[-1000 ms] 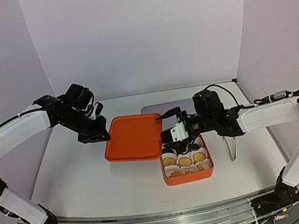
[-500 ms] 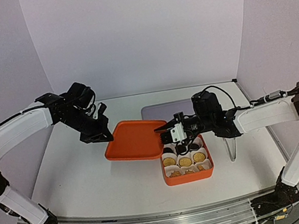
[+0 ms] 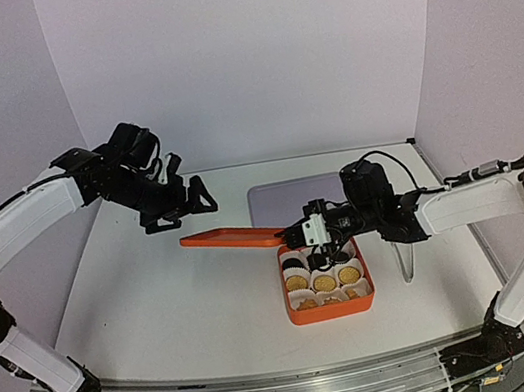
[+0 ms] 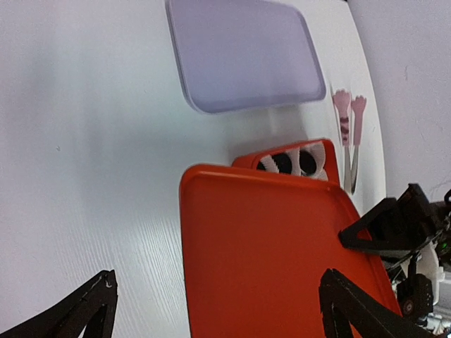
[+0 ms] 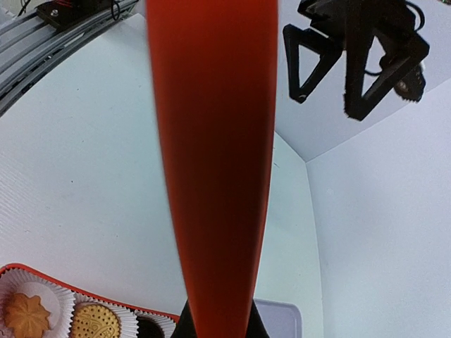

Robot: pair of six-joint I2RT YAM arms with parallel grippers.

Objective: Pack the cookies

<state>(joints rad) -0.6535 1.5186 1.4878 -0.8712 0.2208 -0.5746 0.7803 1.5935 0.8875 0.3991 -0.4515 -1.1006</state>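
The cookies [image 3: 325, 283] sit in white paper cups inside an orange box [image 3: 331, 312] in front of the right arm. Golden ones [image 5: 95, 322] and a black one [image 5: 148, 329] show in the right wrist view. My right gripper [image 3: 299, 234] is shut on the right edge of the flat orange lid [image 3: 232, 237], holding it in the air to the left of the box. My left gripper [image 3: 179, 202] hangs open above and left of the lid, apart from it. In the left wrist view the lid [image 4: 275, 246] lies below the spread fingers [image 4: 352, 310].
A lavender tray [image 3: 287, 194] lies behind the box. Pink tongs [image 3: 402, 258] lie to the right of the box. Bare white tabletop stretches left of the lid [image 3: 148, 297].
The left gripper let go of the lid, opened and rose up and back. The right gripper closed on the lid's right edge, and the lid tipped steeply.
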